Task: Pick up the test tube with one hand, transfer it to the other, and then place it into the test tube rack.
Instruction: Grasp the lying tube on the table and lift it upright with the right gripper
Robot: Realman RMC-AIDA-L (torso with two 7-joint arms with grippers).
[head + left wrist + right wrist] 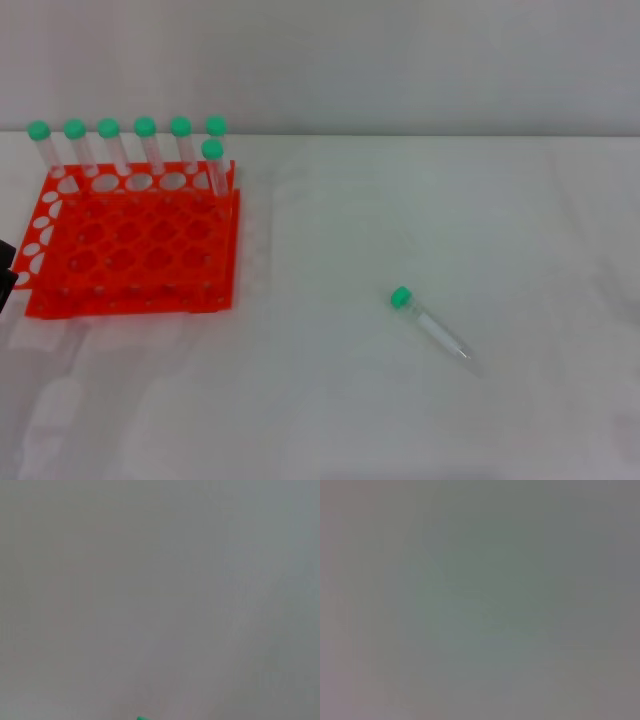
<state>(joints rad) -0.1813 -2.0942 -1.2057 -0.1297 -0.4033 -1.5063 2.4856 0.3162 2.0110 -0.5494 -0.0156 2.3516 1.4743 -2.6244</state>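
- Nearest the robot, the white desk (330, 420) is a plain pale surface running across the whole head view.
- The tube (431, 327) lies flat on the desk, right of centre, well apart from everything else. Its green cap (401, 297) points up and left, toward the rack, and its conical tip points down and right.
- At the left edge of the head view a small black part (5, 272) shows just beside the rack's near left corner. It sits on the left arm's side, but too little shows to tell whether it belongs to the left gripper or how that gripper is set.
- The right gripper shows in no view, so its state cannot be told.
- The rack (135, 250) stands on the desk at the left, farther back than the tube.
- Seven capped tubes (145, 142) stand upright in the rack: six in a line along its far row, and one more just in front of the rightmost of them.
- Beyond the desk rises a plain grey wall (400, 60).
- The left wrist view shows a blank grey surface with a sliver of green (142, 718) at one edge; what it belongs to cannot be told.
- The right wrist view shows blank grey only.
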